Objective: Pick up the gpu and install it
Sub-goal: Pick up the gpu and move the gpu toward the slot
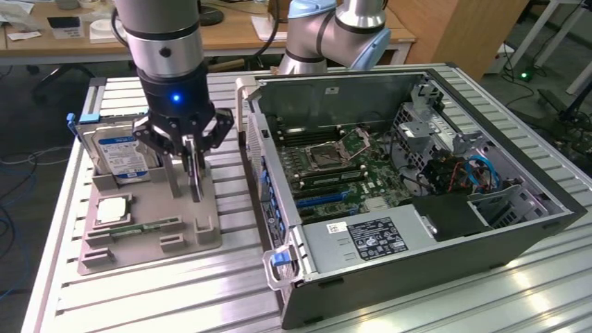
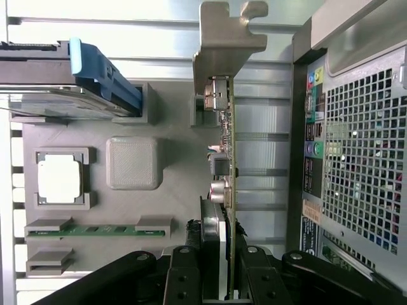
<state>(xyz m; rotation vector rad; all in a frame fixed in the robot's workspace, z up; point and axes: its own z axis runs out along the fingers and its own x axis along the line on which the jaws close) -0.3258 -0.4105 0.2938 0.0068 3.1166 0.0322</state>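
Note:
The gpu [image 1: 194, 182] stands on edge over the grey parts tray [image 1: 148, 239], a thin dark card hanging straight down from my gripper [image 1: 191, 161]. In the wrist view the gpu [image 2: 224, 133] is seen edge-on, with its silvery bracket [image 2: 226, 38] at the far end, beside the tray's slot block. My gripper [image 2: 219, 254] has one black finger on each face of the card and is shut on it. I cannot tell whether the card's lower edge still rests in the tray slot. The open computer case [image 1: 518, 208] lies at the exterior view's right, motherboard [image 1: 333, 173] exposed.
The tray also carries a silver hard drive [image 1: 123, 156] with a blue-white label in a blue-handled frame, a square processor [image 1: 111, 210] and a green memory stick [image 1: 143, 227]. The case's perforated rear panel [image 2: 362, 159] is close beside the card. A second arm's base [image 1: 333, 35] stands behind the case.

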